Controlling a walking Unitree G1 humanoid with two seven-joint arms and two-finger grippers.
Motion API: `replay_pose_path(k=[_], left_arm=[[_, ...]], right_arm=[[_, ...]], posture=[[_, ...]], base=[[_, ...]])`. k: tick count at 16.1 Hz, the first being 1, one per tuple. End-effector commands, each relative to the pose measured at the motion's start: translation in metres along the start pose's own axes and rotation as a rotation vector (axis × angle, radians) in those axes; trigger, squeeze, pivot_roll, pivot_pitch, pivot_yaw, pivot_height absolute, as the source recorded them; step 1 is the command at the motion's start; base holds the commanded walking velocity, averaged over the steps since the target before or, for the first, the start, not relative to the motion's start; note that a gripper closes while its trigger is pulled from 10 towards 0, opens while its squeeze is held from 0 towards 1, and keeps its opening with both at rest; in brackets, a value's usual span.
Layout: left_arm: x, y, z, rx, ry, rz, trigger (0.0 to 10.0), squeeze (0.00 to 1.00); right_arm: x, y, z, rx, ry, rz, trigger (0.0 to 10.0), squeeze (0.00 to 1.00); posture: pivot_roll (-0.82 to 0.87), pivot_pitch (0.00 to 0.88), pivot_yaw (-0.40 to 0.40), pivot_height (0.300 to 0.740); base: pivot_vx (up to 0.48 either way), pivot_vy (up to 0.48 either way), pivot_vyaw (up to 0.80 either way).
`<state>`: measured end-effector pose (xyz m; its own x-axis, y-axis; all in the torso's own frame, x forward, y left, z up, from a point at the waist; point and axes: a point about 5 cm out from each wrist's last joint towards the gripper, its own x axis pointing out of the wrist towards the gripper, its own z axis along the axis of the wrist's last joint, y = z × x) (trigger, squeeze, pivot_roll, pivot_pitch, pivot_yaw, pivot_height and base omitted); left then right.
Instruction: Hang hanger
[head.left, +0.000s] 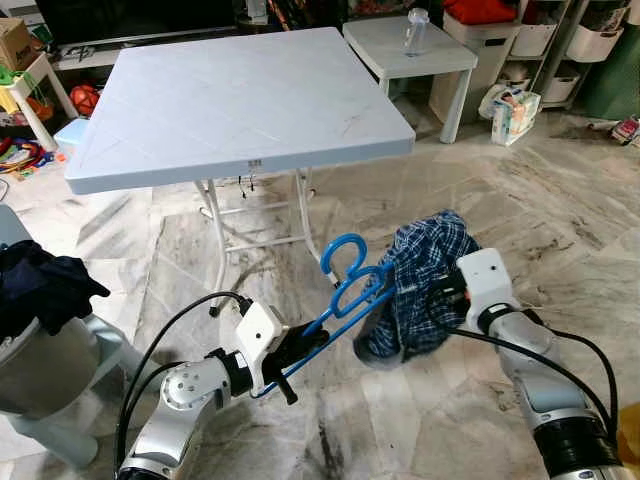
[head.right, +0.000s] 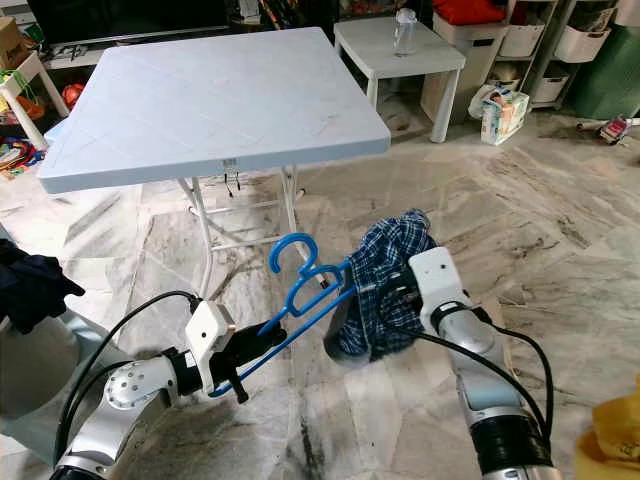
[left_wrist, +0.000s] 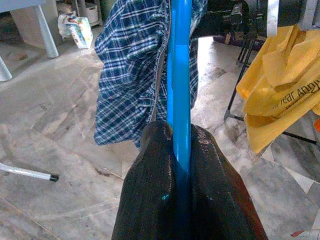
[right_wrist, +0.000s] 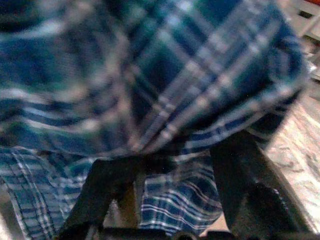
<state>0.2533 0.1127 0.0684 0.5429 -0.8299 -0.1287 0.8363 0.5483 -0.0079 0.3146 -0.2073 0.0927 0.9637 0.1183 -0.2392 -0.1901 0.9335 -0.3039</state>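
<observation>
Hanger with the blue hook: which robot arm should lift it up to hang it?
Probably the left. Its tool is shut on the blue hanger, while the right tool grips the checked shirt.

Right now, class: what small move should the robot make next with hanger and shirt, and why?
Probably the left gripper should slide the hanger further into the shirt. It grips one end of the blue hanger; the far end is inside the bunched plaid shirt, which the right gripper holds up off the floor.
</observation>
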Motion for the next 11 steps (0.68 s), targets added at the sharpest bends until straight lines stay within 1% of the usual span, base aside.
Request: replay_pose_path(k=[1, 3, 4, 5, 7, 11], left_arm=[[-0.001, 0.003, 0.006, 0.017, -0.017, 0.007, 0.0, 0.0], [-0.002, 0.003, 0.006, 0.014, -0.015, 0.01, 0.0, 0.0], [-0.002, 0.003, 0.006, 0.014, -0.016, 0.012, 0.0, 0.0], [-0.002, 0.003, 0.006, 0.014, -0.016, 0.012, 0.0, 0.0], [-0.002, 0.003, 0.005, 0.013, -0.015, 0.018, 0.0, 0.0], [-0.001, 0.004, 0.004, 0.014, -0.011, 0.025, 0.0, 0.0]], right_arm=[[-0.001, -0.003, -0.002, 0.023, -0.003, -0.027, 0.0, 0.0], [-0.001, -0.007, -0.003, 0.018, -0.002, -0.063, 0.0, 0.0], [-0.001, -0.011, -0.003, 0.032, 0.002, -0.096, 0.0, 0.0], [-0.001, -0.011, -0.003, 0.032, 0.002, -0.096, 0.0, 0.0], [-0.002, -0.018, -0.003, 0.05, -0.002, -0.141, 0.0, 0.0], [-0.001, -0.027, 0.002, 0.064, -0.022, -0.195, 0.0, 0.0]], posture=[[-0.07, 0.058, 0.001, 0.74], [-0.07, 0.058, -0.001, 0.74], [-0.07, 0.061, -0.002, 0.74], [-0.07, 0.061, -0.002, 0.74], [-0.07, 0.061, -0.006, 0.74], [-0.07, 0.055, -0.01, 0.74]], base=[[0.0, 0.0, 0.0], [0.0, 0.0, 0.0], [0.0, 0.0, 0.0], [0.0, 0.0, 0.0], [0.0, 0.0, 0.0], [0.0, 0.0, 0.0]])
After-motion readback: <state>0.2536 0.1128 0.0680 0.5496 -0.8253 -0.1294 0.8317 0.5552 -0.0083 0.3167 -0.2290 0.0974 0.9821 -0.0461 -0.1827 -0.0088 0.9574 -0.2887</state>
